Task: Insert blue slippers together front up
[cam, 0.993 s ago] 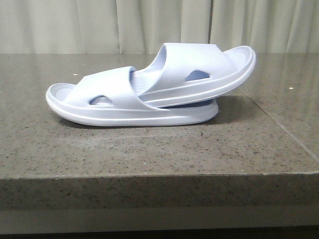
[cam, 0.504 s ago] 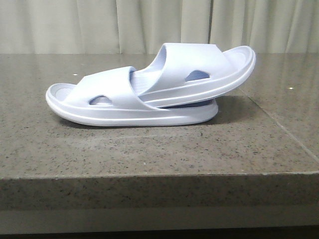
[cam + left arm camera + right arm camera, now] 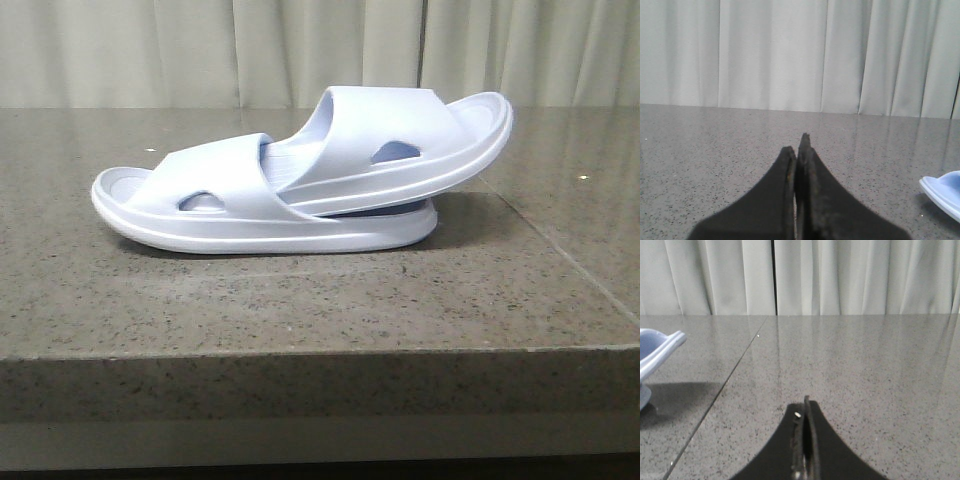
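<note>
The blue slippers (image 3: 300, 175) sit nested on the grey speckled stone table (image 3: 300, 300), and they serve as the landmark here. The lower slipper (image 3: 200, 215) lies flat on its sole, its open end pointing to the robot's left. The upper slipper (image 3: 420, 140) is pushed under the lower one's strap, its heel hidden inside, and it slopes upward so that its free end rises clear of the lower slipper's right end and overhangs it. A roughly triangular hole shows in the side of each strap. A seam in the table (image 3: 560, 250) runs just to the right of the pair, and pale curtains (image 3: 300, 50) hang behind them.

Neither arm appears in the front view. The left tool (image 3: 799, 150) hovers over bare table to the left of the slippers, its two dark fingers pressed together with nothing between them; only the edge of one slipper (image 3: 945, 192) shows at the side of its view. The right tool (image 3: 805, 412) is likewise closed on nothing, over the table to the right of the slippers, with the raised slipper end (image 3: 657, 352) and its shadow at the edge of its view.
</note>
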Robot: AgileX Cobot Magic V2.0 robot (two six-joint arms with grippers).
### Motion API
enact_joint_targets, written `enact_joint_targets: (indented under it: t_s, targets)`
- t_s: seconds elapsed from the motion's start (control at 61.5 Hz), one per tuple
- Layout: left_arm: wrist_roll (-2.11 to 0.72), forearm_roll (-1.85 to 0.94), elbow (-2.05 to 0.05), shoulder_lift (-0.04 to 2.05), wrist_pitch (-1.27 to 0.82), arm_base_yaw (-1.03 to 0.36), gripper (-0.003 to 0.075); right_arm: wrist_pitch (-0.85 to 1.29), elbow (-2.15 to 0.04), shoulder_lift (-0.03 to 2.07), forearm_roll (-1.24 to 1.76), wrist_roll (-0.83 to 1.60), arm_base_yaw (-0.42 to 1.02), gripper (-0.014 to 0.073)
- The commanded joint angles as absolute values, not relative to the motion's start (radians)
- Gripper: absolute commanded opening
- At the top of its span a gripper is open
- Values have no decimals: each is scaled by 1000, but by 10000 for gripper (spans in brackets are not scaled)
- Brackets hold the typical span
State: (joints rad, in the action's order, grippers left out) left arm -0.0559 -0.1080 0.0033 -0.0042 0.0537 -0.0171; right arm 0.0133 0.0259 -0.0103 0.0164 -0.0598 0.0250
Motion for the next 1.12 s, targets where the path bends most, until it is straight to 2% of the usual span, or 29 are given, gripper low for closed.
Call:
enact_joint_targets:
  t_s: [0.0,1.107]
  targets:
    - [-58,-111,8,-20,139,-16,-20,-96,22,-28,0,-66,20,-118]
    - [-58,-111,8,-20,139,-16,-20,-118,22,-28,0,-66,20,-118]
